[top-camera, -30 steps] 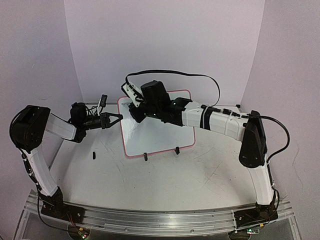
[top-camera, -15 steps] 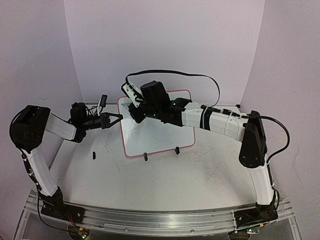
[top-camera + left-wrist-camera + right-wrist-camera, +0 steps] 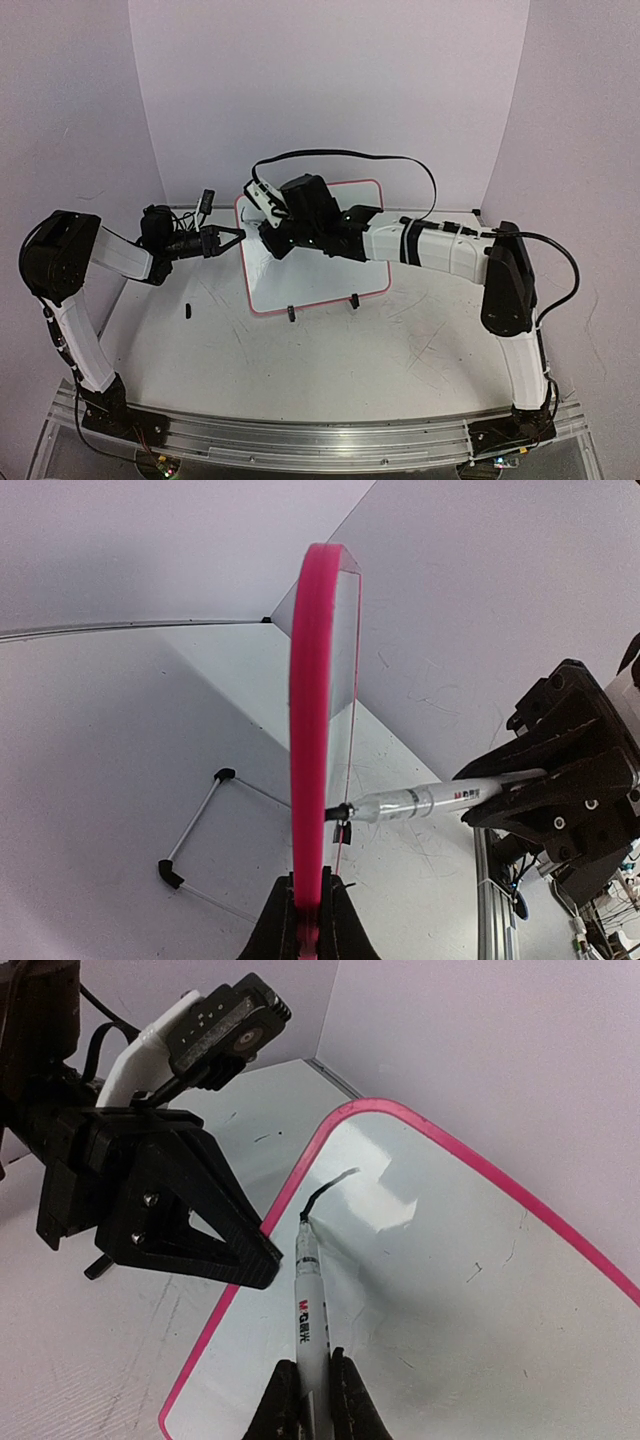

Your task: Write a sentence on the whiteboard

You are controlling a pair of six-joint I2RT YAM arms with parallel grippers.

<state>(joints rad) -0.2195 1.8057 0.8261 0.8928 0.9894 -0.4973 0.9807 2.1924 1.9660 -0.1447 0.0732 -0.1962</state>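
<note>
The whiteboard [image 3: 330, 275], with its pink frame, lies at the back middle of the table. My left gripper [image 3: 232, 238] is shut on the board's left frame edge [image 3: 312, 730], seen edge-on between its fingers [image 3: 309, 920]. My right gripper [image 3: 272, 236] is shut on a white marker [image 3: 308, 1305]. The marker tip touches the board [image 3: 450, 1290] near its upper left corner. Of the sentence, only one short curved black stroke [image 3: 328, 1186] shows there. The marker [image 3: 430, 800] also shows in the left wrist view. In the top view the right wrist hides it.
A small black cap [image 3: 187, 310] lies on the table left of the board. Two black clip feet [image 3: 291, 314] sit on the board's near edge. A thin wire bracket with black ends [image 3: 195, 825] lies beyond the board's left edge. Purple walls enclose the table.
My right wrist has shifted slightly toward the front over the board's upper left corner, and its cable has moved with it. The left arm and the board have not moved.
</note>
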